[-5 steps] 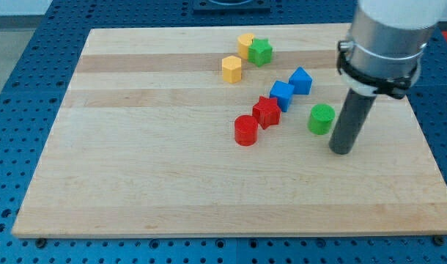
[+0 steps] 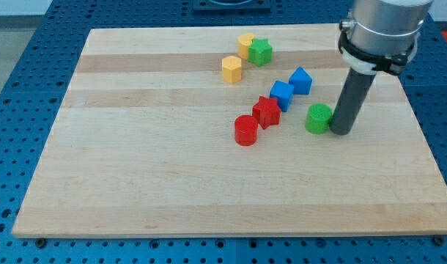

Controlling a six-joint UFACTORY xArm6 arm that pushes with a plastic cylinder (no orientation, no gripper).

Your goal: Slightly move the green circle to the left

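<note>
- While the rod stands upright over the wooden board (image 2: 172, 191), my tip (image 2: 340, 133) sits on the surface at the view's right of the green circle (image 2: 319, 118), touching it or almost touching it; the gap, if any, is too small to judge from this angle.
- No pincer is on this arm, only the straight dark rod, so nothing is spread, pressed together or pinching.
- The green circle lies in the right half of the board, below the blue blocks and well apart from the red ones at its left.
- Two blue blocks stand close together up and left of the green circle: one blue block (image 2: 300, 80) nearer the view's top, the other blue block (image 2: 282, 94) just beside it, lower and to the left.
- A red star-like block (image 2: 267, 111) touches the lower blue one, and a red circle (image 2: 245, 130) sits just beside it, lower left.
- Near the view's top, a green star-like block (image 2: 260, 51) touches a yellow block (image 2: 245, 45); a second yellow block (image 2: 231, 69) lies just below them.
- Around the board, a blue perforated table (image 2: 18, 88) shows.
</note>
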